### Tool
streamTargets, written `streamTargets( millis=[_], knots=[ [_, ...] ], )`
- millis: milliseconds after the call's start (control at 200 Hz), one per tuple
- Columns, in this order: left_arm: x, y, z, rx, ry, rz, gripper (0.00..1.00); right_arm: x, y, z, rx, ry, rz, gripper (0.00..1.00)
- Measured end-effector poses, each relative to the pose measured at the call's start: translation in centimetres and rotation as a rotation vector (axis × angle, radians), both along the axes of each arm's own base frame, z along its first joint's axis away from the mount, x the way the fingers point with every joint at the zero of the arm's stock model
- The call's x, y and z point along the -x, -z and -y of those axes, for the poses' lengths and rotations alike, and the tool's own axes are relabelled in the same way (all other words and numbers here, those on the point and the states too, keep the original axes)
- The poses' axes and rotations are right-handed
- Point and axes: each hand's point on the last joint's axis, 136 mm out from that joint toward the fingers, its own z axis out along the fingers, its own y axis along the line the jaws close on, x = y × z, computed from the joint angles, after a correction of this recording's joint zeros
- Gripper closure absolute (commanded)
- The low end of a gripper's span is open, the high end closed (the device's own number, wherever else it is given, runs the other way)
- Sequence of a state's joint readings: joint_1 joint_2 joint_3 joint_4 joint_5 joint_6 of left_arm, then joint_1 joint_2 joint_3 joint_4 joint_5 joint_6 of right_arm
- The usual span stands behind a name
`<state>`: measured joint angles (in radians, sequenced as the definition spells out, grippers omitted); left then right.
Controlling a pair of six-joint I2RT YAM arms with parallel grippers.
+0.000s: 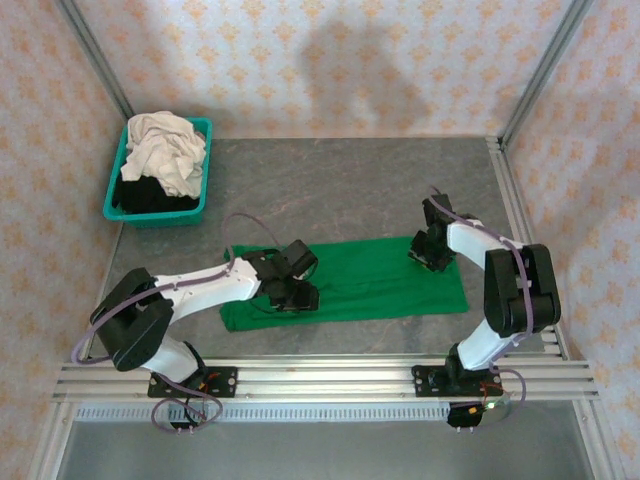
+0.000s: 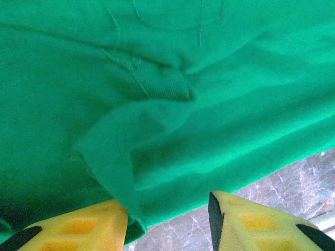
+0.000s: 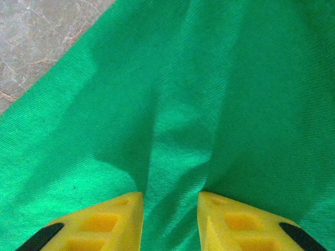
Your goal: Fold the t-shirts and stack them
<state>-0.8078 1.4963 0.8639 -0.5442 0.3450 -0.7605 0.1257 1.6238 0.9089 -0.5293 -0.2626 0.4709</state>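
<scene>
- The green shirt [image 1: 360, 280] lies spread flat on the table [image 1: 340, 180], between the two arms, its long side running left to right.
- The left gripper [image 1: 296, 292] is down at the shirt's left end, near the near edge.
- In the left wrist view the left gripper [image 2: 167, 225] has its jaws partly open. A folded flap of green shirt [image 2: 209, 130] comes down just beside the left finger [image 2: 78, 227], and bare table [image 2: 293, 183] shows by the other.
- The ribbed collar [image 2: 162, 83] lies rumpled further up that view.
- The right gripper [image 1: 430, 255] is down on the shirt's right end, near the far edge.
- In the right wrist view the right gripper [image 3: 168, 201] has a narrow gap. A raised ridge of green shirt [image 3: 178, 120] runs into it. I cannot tell whether the cloth is clamped.
- A teal basket [image 1: 118, 205] stands at the far left of the table, well apart from the green shirt.
- A crumpled cream shirt [image 1: 165, 150] is heaped in the basket on top of a black shirt [image 1: 150, 195].
</scene>
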Motion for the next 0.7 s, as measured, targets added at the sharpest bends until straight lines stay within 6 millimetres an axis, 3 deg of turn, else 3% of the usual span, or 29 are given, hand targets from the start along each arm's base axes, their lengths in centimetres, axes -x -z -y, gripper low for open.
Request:
streamTargets(
  millis=[285, 520, 606, 696],
  knots=[
    [3.2, 1.0, 2.1, 0.044, 0.066, -0.038, 0.54, -0.2, 0.0, 0.0, 0.004, -0.003, 0.002, 0.67],
    [2.8, -0.9, 2.8, 0.11, 0.065, 0.014, 0.53, -0.2, 0.0, 0.0, 0.003, -0.003, 0.002, 0.67],
    [2.4, -2.2, 2.3, 0.116, 0.056, 0.035, 0.52, -0.2, 0.0, 0.0, 0.002, -0.003, 0.002, 0.67],
    [0.7, -3.5, 0.6, 0.127, -0.007, 0.064, 0.52, -0.2, 0.0, 0.0, 0.001, -0.004, -0.001, 0.67]
  ],
)
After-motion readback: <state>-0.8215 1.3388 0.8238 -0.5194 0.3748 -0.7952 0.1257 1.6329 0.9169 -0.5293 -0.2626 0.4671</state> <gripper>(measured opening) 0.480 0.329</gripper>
